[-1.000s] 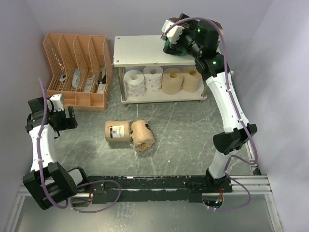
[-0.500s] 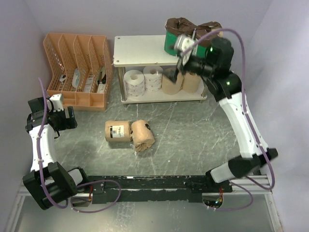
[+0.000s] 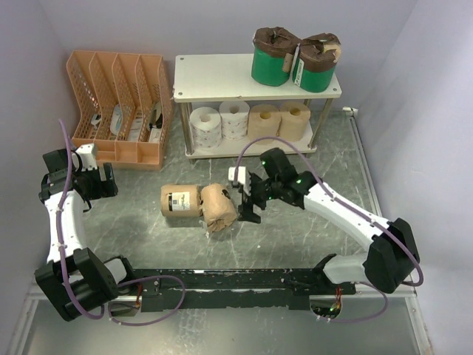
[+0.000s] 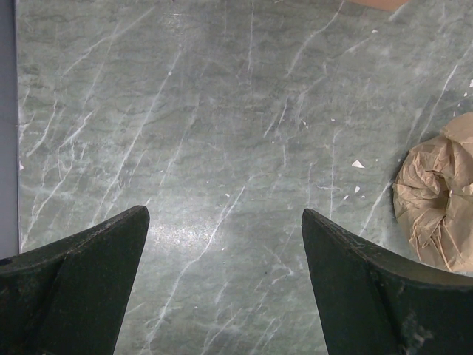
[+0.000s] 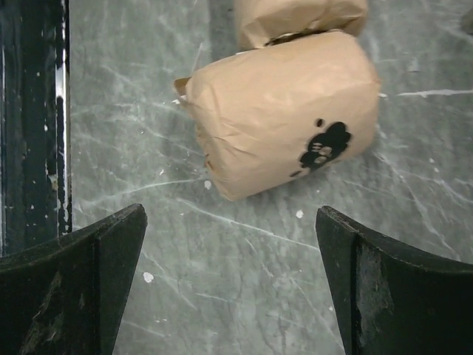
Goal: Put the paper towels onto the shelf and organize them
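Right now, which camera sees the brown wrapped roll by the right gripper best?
Right wrist: the wrapped roll fills its middle, black stamp showing. Top view shows it small. Left wrist shows only one crumpled end, unclear whose.

Side stuff we see: orange file organizer [image 3: 118, 107], marbled table [image 3: 310, 214]
The organizer sits back left on the grey-green veined table, with a few small items [image 3: 118, 122] low in its slots that we can't make out.
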`<state>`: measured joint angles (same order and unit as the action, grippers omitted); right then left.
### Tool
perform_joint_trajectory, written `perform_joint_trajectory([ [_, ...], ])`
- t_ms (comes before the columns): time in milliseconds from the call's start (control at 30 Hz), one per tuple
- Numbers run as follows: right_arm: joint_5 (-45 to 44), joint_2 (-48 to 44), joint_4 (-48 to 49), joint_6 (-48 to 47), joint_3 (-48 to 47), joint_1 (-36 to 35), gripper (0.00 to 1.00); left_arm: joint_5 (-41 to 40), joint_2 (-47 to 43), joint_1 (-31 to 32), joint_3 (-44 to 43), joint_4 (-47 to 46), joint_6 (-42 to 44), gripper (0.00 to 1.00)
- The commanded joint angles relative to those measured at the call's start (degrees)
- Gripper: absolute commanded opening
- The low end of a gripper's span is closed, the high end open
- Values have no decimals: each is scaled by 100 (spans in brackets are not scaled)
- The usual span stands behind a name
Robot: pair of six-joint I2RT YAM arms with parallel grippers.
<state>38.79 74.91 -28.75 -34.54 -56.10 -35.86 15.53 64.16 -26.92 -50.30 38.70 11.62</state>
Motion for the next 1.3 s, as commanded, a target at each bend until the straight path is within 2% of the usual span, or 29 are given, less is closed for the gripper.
perform_joint_trajectory([
  [0, -1046, -185, 654, -72, 234, -550, 97, 71, -94, -53, -157, -108, 33, 96],
  [167, -1358, 17, 927, -35, 306, -970, 97, 136, 77, -51, -185, -41, 59, 96],
  [333, -2059, 273, 1350, -174, 354, -1323, 95, 127, 184, -56, -226, 13, 65, 96],
  [633, -2804, 727, 1954, -439, 484, -1740, 85, 141, 208, -59, -216, 9, 60, 96],
  [800, -2883, 942, 2102, -423, 452, -1786, 76, 179, 193, -51, -218, 14, 77, 96],
  [900, -2917, 1068, 2149, -366, 437, -1807, 75, 192, 187, -58, -224, 29, 86, 96],
  [933, -2946, 1103, 2200, -356, 454, -1810, 72, 179, 180, -59, -225, 35, 80, 96],
  [1033, -3009, 1236, 2288, -364, 475, -1814, 52, 178, 113, -58, -217, 16, 73, 96],
  [1167, -3036, 1370, 2199, -272, 354, -1828, 15, 180, 70, -56, -191, -13, 68, 96],
  [1200, -3031, 1365, 2172, -246, 335, -1836, 2, 195, 78, -56, -199, -8, 69, 96],
  [1267, -3012, 1250, 2089, -175, 301, -1832, 0, 196, 108, -55, -209, 2, 73, 96],
])
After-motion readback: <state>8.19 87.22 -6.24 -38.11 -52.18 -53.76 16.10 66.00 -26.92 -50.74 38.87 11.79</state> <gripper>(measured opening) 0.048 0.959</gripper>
